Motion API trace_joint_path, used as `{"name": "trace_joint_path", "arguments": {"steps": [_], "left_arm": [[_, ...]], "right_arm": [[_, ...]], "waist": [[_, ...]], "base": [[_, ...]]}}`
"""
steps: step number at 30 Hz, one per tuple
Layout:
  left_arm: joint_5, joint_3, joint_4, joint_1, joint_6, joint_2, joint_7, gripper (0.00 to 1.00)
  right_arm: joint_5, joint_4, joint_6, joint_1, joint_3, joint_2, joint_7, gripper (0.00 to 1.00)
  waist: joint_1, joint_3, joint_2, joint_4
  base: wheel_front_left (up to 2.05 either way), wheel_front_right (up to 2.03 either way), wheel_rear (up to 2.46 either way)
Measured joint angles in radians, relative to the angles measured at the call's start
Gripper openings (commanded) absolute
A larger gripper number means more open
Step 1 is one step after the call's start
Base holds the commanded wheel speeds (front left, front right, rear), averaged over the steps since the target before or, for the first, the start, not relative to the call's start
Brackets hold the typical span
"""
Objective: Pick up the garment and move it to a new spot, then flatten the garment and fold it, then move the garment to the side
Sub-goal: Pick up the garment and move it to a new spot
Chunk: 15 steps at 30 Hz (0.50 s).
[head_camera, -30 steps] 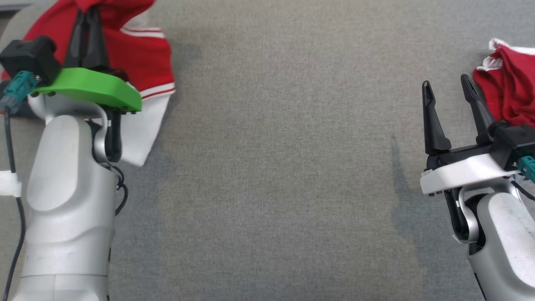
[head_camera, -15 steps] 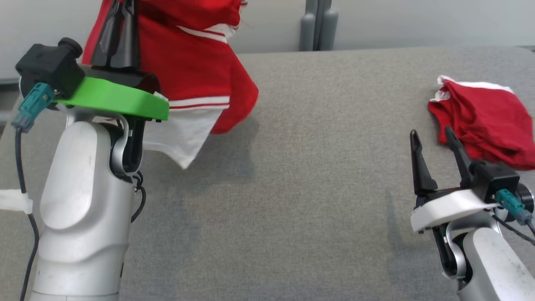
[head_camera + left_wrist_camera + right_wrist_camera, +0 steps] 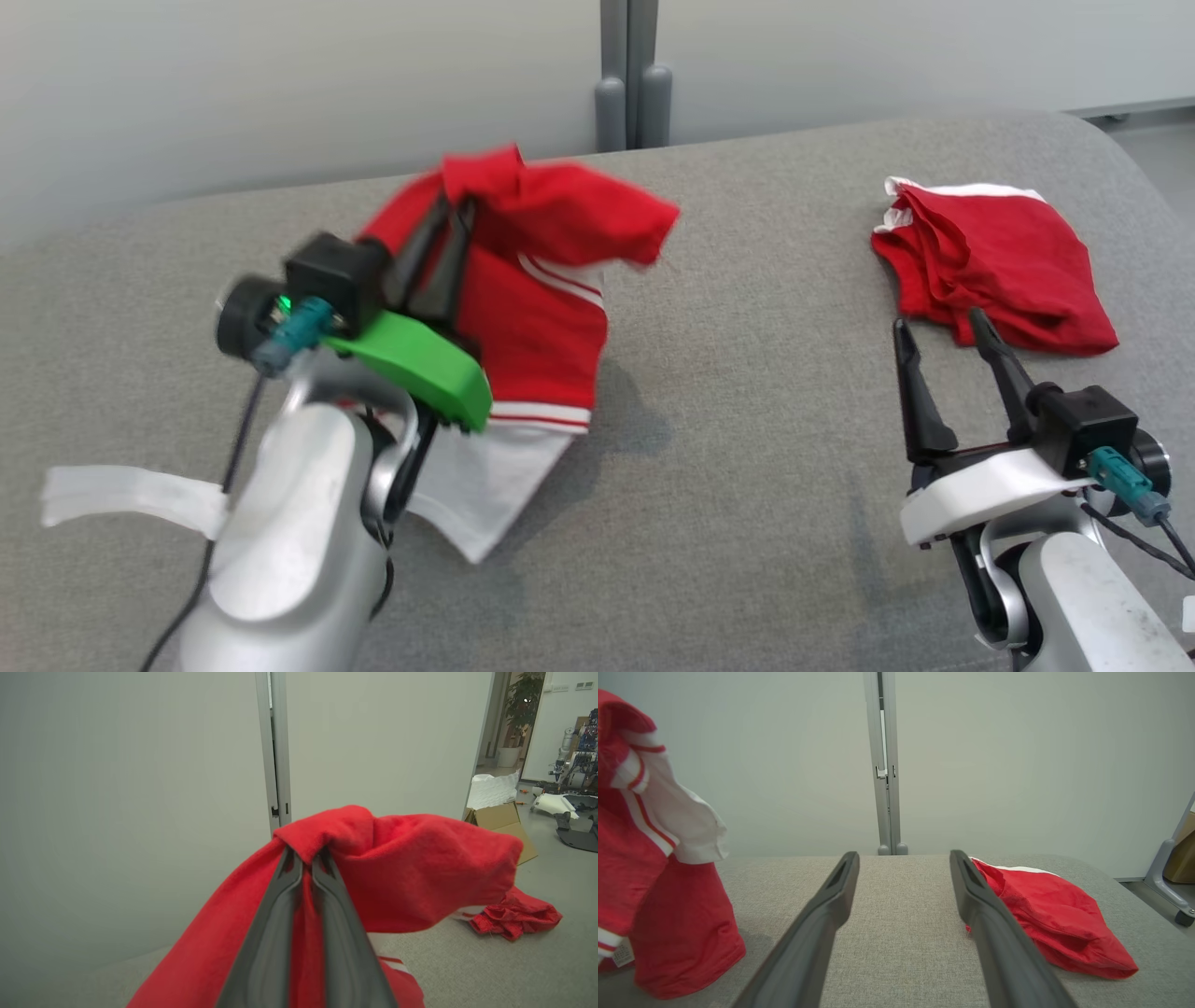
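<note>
One red garment [image 3: 546, 317], white-trimmed, hangs bunched from clamped left pincer [image 3: 455, 201]; right pincer [image 3: 938, 322] wide apart, empty.

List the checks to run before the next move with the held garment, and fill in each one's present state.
1. The left pincer is shut on the hanging garment: ok.
2. The hanging garment is fully off the grey cushion: cannot tell; its lower edge hangs at or near the fabric.
3. The right pincer is open and empty: ok.
4. There is bare cushion between the two garments for a set-down: ok.
5. The second red garment lies apart from the hanging one, just beyond the right pincer's fingers: ok.
</note>
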State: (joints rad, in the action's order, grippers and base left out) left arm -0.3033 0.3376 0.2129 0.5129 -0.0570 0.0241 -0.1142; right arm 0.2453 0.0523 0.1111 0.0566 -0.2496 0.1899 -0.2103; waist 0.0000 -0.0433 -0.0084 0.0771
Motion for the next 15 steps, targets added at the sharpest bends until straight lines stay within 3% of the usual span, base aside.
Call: {"name": "trace_joint_path", "arguments": {"steps": [9,15], "left_arm": [[0.016,0.097,0.151,-0.07,0.0,0.006,0.114,0.0],[0.062,0.142,0.197,0.069,0.002,0.009,0.138,0.0]], "right_arm": [[-0.001,-0.014,-0.027,0.016,-0.056,-0.019,0.009,1.0],[-0.007,-0.016,-0.035,0.062,-0.081,-0.042,0.009,1.0]], "waist": [[0.0,-0.066,0.0,0.067],[0.0,-0.122,0.0,0.132]], "base": [[0.0,0.0,0.0],[0.0,0.0,0.0]]}}
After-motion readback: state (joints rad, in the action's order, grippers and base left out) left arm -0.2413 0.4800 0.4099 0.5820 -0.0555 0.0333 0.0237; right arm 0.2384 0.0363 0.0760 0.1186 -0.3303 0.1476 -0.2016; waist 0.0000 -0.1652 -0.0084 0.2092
